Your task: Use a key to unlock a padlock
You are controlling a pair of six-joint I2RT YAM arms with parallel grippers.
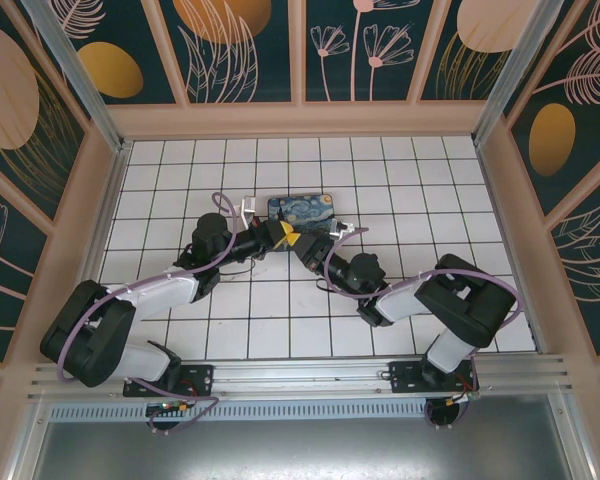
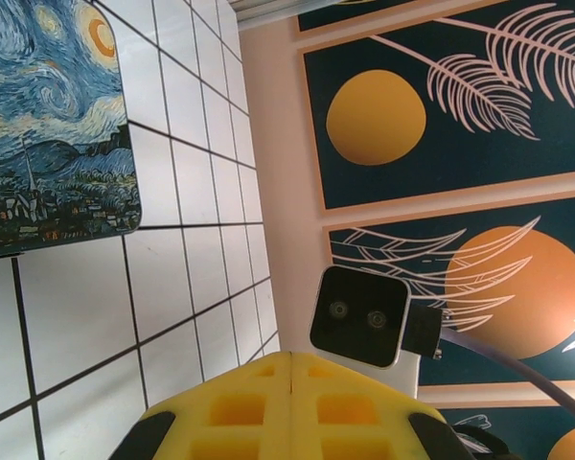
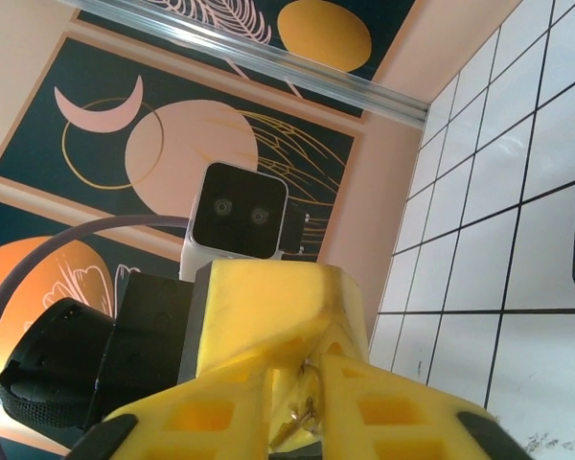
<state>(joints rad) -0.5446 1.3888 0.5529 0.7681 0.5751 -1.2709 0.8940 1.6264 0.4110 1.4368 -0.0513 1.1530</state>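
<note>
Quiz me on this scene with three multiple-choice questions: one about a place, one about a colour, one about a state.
1. Where is the starry-night box?
A) flat on the white tiles
B) hung on the back wall
C) on the rail by the arm bases

2. What colour are the fingers of the right gripper?
A) blue
B) yellow
C) white

3. How does the left gripper stand?
A) wide open
B) shut
C) clamped around the box

Answers: 1 A, the box lies on the tiles just past the arms' tips. 2 B, its wrist view shows yellow fingers. 3 B, its fingers meet along a thin seam.
</note>
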